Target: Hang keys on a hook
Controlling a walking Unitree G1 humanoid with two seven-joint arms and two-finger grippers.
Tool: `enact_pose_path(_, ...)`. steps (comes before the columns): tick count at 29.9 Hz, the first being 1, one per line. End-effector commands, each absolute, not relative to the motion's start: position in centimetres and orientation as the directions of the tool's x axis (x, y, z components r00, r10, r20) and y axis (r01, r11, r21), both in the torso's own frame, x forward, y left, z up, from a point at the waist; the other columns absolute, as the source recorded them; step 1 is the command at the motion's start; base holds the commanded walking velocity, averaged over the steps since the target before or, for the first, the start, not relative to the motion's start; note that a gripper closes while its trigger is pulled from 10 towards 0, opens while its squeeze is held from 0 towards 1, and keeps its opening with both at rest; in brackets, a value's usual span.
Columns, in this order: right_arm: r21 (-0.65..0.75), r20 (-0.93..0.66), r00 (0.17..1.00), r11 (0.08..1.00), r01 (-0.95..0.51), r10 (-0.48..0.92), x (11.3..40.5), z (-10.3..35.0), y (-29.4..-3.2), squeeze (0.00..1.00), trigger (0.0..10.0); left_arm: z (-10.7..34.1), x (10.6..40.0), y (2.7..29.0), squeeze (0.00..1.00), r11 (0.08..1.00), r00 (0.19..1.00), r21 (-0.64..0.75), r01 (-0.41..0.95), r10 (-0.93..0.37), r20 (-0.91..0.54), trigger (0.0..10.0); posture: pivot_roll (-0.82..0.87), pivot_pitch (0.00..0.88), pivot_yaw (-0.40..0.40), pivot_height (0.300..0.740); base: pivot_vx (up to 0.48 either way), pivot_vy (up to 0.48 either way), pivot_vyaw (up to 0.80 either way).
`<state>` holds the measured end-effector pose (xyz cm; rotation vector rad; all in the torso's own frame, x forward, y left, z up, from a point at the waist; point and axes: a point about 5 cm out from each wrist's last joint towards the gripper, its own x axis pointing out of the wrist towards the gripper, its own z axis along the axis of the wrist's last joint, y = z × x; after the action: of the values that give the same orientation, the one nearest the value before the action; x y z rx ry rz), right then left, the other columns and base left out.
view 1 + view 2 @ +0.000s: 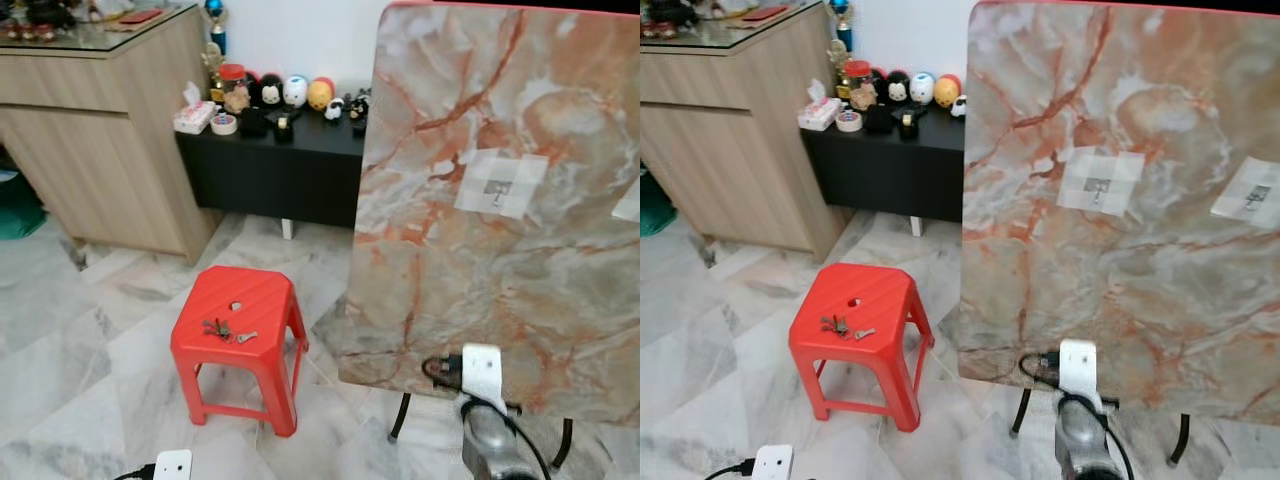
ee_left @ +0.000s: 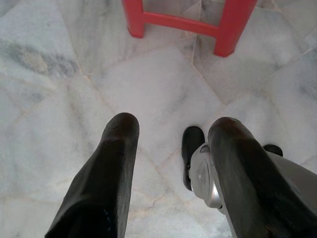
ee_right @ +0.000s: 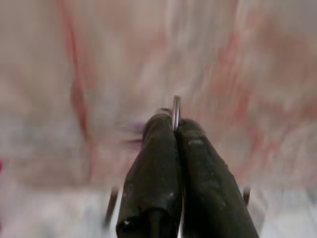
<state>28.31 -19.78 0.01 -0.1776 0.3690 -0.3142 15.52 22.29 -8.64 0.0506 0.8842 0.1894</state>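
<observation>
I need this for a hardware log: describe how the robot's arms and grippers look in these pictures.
The right arm is a silver metal cylinder with a black cable looped beside it and a white block at its wrist. The right gripper has two long, rounded black fingers, scuffed and matte. The left gripper has the same black fingers.

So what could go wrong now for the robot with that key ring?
The right gripper pinches only the edge of a thin metal key ring, so the ring could slip out. The small metal hook on the upright marble-patterned board sits high above the gripper, so the reach might miss. More loose keys lie on the red plastic stool.
</observation>
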Motion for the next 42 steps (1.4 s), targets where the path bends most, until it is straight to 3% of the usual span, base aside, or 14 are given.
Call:
enact_pose_path(1,-0.262,-0.235,0.904,0.919,0.294,-0.356,29.2,1.4,-20.2,0.00,10.0,-8.8,15.1,22.6,0.00,0.980,0.604,0.134,-0.150,0.197,-0.772,10.0,0.00,0.000,-0.055,0.740,0.000,0.000,0.00)
enact_pose_path(3,-0.311,-0.159,0.914,0.897,0.314,-0.375,29.8,2.5,-20.5,0.00,10.0,-8.8,15.1,22.5,0.00,0.979,0.606,0.134,-0.150,0.199,-0.770,10.0,0.00,0.000,-0.057,0.740,0.000,0.000,0.00)
enact_pose_path(6,-0.477,0.054,0.888,0.770,0.424,-0.456,30.7,5.1,-21.7,0.00,10.0,-8.7,15.3,22.3,0.00,0.980,0.614,0.131,-0.147,0.195,-0.765,10.0,0.01,0.000,-0.057,0.740,0.000,0.000,0.00)
enact_pose_path(17,-0.521,0.284,0.847,0.669,0.530,-0.450,34.0,10.5,-21.5,0.00,10.0,-8.6,15.7,22.1,0.00,0.980,0.627,0.133,-0.145,0.195,-0.754,10.0,0.01,0.000,-0.051,0.740,0.000,0.000,0.00)
enact_pose_path(29,-0.485,0.314,0.827,0.670,0.562,-0.466,35.8,12.8,-20.5,0.00,10.0,-8.6,15.6,22.2,0.00,0.980,0.624,0.133,-0.148,0.197,-0.756,10.0,0.01,0.000,-0.048,0.740,0.000,0.000,0.00)
enact_pose_path(42,-0.546,0.282,0.866,0.673,0.498,-0.412,36.3,12.7,-19.7,0.00,10.0,-8.5,16.0,22.0,0.00,0.981,0.632,0.130,-0.142,0.191,-0.751,10.0,0.02,0.000,-0.049,0.740,0.000,0.000,0.00)
